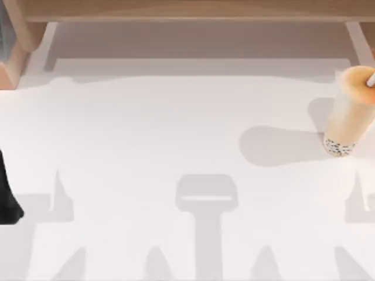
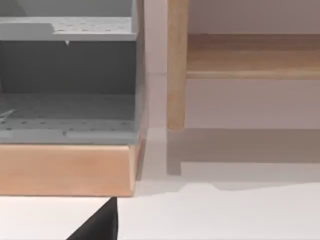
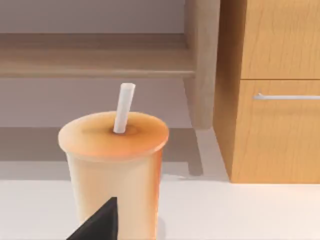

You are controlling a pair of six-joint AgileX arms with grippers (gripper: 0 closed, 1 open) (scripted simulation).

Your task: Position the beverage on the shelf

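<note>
The tall tapered clear cup of beige milk tea [image 1: 347, 111] stands upright on the white table [image 1: 176, 129] at the right edge of the top view, in the upper right part of the frame. Dark pearls sit at its base, an orange-tan top closes it, and a white straw [image 3: 123, 107] rises from the middle of the top, leaning slightly. The cup's shadow falls to its left on the table.

The long light-brown wooden shelf board [image 1: 187, 10] runs across the top edge of the top view, beyond the cup and apart from it. One wooden side support [image 1: 17, 47] shows in the upper left corner. In the right wrist view the board [image 3: 95, 62] lies behind the cup, with a wooden upright [image 3: 202, 60] at its end.

Beside that upright, the right wrist view shows a light-brown wooden cabinet [image 3: 275, 90] with a thin metal handle [image 3: 286, 96]. The left wrist view shows a grey perforated rack in a wooden frame [image 2: 67, 80] next to the shelf's other upright [image 2: 176, 65].

My right gripper [image 3: 97, 222] shows as a dark tip in front of the cup, close to it; spread or pressed together, I cannot tell. My left arm [image 1: 7, 196] is a dark shape at the left edge of the top view, lower half. Its gripper tip [image 2: 97, 222] hangs over bare table; state cannot be told.
</note>
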